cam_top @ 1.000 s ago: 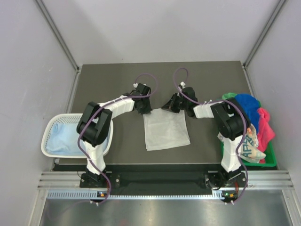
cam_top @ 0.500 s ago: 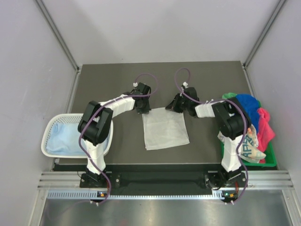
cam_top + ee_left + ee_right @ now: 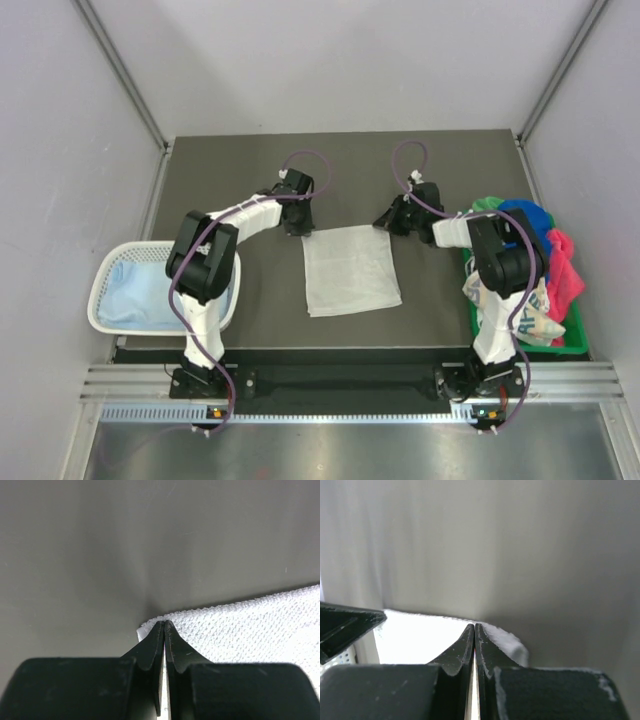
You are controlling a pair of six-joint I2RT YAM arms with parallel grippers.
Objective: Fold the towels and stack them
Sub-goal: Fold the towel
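Your whitish-grey towel (image 3: 350, 272) lies flat and open in the middle of the table (image 3: 250, 170), roughly square, with no fold in it yet. The left gripper (image 3: 164, 625) has its jaws pressed together on the far-left corner, with a sliver of cloth showing on either side of the tips. The right gripper (image 3: 474, 626) is likewise closed at the far-right corner, and it appears to pinch the edge there (the cloth rises to meet its tips). Holding both far corners makes sense: it keeps that edge taut and straight, and from there you could carry it toward the near edge for a first fold.

To the left, the white mesh basket (image 3: 100, 275) holds a pale blue towel (image 3: 140, 292). At the right edge, the green tray (image 3: 570, 345) carries the heap yet to be folded: a royal blue towel (image 3: 525, 225), a pink towel (image 3: 565, 270), a green towel (image 3: 485, 204) and a printed towel (image 3: 530, 315), partly hidden by the right arm.
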